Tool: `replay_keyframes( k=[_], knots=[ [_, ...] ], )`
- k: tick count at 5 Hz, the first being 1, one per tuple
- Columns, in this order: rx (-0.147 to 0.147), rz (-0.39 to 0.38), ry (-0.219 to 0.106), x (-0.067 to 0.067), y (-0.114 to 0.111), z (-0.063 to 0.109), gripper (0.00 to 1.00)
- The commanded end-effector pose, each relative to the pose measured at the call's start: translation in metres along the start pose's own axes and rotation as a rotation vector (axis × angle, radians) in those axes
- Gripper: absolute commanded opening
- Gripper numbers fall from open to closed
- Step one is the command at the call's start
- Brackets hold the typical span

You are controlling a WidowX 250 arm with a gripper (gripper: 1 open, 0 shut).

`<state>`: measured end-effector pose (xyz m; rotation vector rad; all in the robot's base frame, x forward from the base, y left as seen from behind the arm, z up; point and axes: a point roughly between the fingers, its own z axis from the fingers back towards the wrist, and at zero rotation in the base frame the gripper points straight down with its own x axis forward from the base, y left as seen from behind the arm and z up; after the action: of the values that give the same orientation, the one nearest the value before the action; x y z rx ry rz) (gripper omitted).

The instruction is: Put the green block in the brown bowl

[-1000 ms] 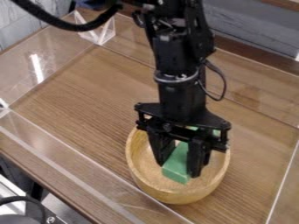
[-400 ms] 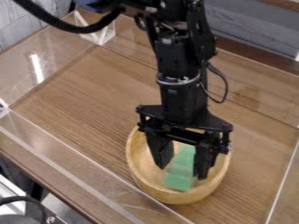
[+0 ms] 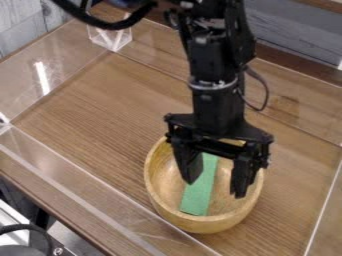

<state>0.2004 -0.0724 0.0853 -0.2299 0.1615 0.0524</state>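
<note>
Gripper (image 3: 218, 176) hanging over the brown bowl (image 3: 164, 195), pointing steeply down, black fingers (image 3: 186, 165) spread wide apart and clamped on nothing. Green block (image 3: 202, 190) lies inside the bowl, free of the fingers, running lengthwise from beneath the gripper down toward the bowl's near wall, its lower end resting on the bowl floor. One finger sits left of the block, the other off to the right near the bowl's far-right rim. Bowl rests on the wooden tabletop (image 3: 94, 110), close to the near edge, with clear plastic walls (image 3: 54, 60) ringing the table
</note>
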Motion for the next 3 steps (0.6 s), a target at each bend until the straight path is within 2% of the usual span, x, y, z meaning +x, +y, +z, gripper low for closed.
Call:
replay_keyframes(
  k=[1, 3],
  knots=[
    [-0.002, -0.003, -0.048, 0.0161, -0.0003, 0.0160, 1.00],
    [0.001, -0.005, -0.053, 0.0258, -0.0007, 0.0242, 1.00]
  ],
)
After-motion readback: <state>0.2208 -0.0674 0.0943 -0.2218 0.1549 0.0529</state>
